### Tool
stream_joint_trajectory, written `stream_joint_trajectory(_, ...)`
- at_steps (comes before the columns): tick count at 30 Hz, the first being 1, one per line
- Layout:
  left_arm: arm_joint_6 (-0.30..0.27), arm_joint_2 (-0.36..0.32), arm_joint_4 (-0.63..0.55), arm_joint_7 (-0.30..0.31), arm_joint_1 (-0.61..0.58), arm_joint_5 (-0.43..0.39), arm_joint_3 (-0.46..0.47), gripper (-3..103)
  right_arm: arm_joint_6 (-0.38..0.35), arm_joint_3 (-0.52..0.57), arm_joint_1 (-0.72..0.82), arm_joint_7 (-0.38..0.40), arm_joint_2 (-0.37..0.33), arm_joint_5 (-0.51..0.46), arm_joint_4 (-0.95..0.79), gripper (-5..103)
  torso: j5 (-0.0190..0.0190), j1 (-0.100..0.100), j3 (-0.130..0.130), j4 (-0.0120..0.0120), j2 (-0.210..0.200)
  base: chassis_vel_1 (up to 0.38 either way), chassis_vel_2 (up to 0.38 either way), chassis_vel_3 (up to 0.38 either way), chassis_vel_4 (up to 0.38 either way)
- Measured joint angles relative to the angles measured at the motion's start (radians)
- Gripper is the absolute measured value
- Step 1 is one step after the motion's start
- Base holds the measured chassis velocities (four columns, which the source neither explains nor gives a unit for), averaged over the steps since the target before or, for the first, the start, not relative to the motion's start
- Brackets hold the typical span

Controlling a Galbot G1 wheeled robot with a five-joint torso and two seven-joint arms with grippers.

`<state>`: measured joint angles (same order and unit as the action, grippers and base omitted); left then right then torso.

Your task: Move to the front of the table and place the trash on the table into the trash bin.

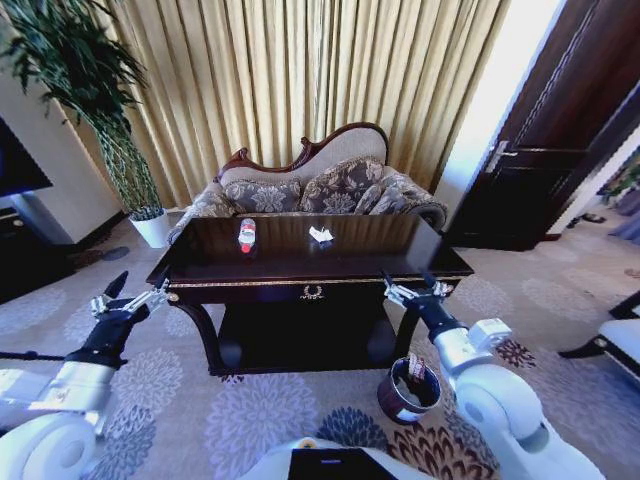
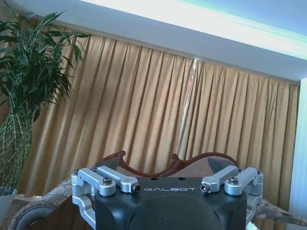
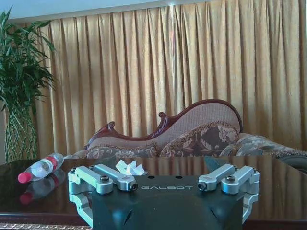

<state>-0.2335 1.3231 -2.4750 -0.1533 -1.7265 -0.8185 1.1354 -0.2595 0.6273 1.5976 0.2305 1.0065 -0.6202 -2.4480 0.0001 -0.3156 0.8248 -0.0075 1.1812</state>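
1. Facing the table [image 1: 300, 262] head-on, the robot stands close to its front edge, level with the gold emblem [image 1: 312, 292].
2. A bottle [image 1: 246, 235] with a red label lies on its side on the tabletop, left of centre and toward the far edge.
3. Crumpled paper [image 1: 321, 234] sits right of the bottle, apart from it, also toward the far side.
4. The bin [image 1: 408, 389] stands on the carpet [image 1: 240, 410] off the table's front right corner, just beside the right arm. A white label shows on its side and something pale lies inside; what it is cannot be told.
5. The left gripper [image 1: 124, 295] hovers off the table's front left corner, jaws apart, nothing between them.
6. The right gripper [image 1: 412, 288] hovers at the front right edge, jaws apart and empty. Its wrist view shows the bottle [image 3: 41, 168] and paper [image 3: 130, 167] beyond it on the glossy top.
7. A sofa [image 1: 320, 190] stands behind the table, curtains [image 1: 300, 70] behind that, and a potted plant [image 1: 100, 110] at the far left.
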Motion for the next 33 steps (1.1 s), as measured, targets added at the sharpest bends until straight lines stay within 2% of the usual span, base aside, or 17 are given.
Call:
stream_joint_trajectory(18,-0.014,0.000,-0.009,0.005,-0.003,0.002,0.002,100,-0.035,-0.017,0.003,0.000,-0.010,0.009,-0.008,100,-0.0001,0.000,0.000,-0.0001,0.000,-0.002,0.003,0.003,-0.003)
stream_joint_trajectory(24,-0.083,-0.001,-0.023,0.023,-0.005,0.012,0.022,100,-0.035,-0.017,-0.001,0.001,-0.010,0.010,-0.003,100,-0.0001,0.000,0.000,0.0000,0.000,-0.054,0.059,0.060,-0.052)
stream_joint_trajectory(28,-0.103,-0.006,-0.025,0.029,-0.004,0.038,0.026,100,-0.034,-0.017,-0.002,0.001,-0.010,0.012,0.000,100,-0.0002,0.000,0.000,-0.0001,0.000,-0.070,0.074,0.069,-0.058)
stream_joint_trajectory(31,-0.171,-0.010,-0.025,0.046,-0.002,0.057,0.041,100,-0.032,-0.017,-0.005,0.001,-0.009,0.013,0.004,100,-0.0002,0.000,0.000,0.0001,0.000,-0.072,0.060,0.078,-0.069)
stream_joint_trajectory(33,-0.182,-0.010,-0.025,0.049,0.000,0.062,0.043,100,-0.032,-0.017,-0.006,0.001,-0.008,0.014,0.007,100,-0.0001,0.000,0.000,0.0000,0.000,-0.068,0.056,0.076,-0.059)
